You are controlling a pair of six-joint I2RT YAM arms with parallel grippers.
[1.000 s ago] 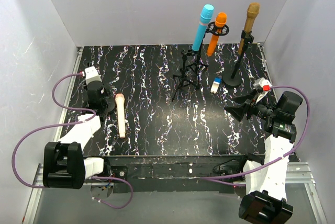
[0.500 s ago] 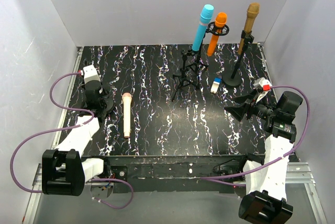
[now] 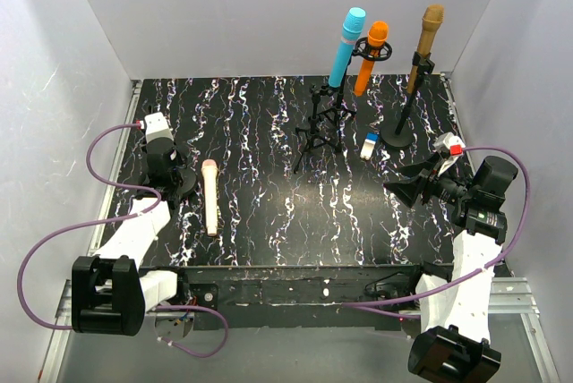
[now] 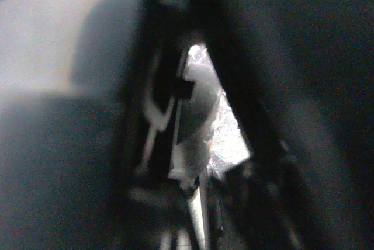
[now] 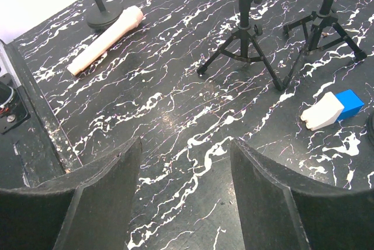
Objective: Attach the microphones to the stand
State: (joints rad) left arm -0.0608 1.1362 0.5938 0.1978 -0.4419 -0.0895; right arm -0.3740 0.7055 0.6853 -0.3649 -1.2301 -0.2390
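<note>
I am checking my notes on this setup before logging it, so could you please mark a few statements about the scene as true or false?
1. The pale pink-beige microphone lies flat on the table. True.
2. The orange one lies on the table too. False: the orange microphone is mounted upright at the back.
3. The right gripper is open and holds nothing. True.
4. All four microphones are mounted. False: only the orange one, the light blue microphone and the gold-bronze microphone are up.
5. The blue-and-white block rests on the table. True.
</note>
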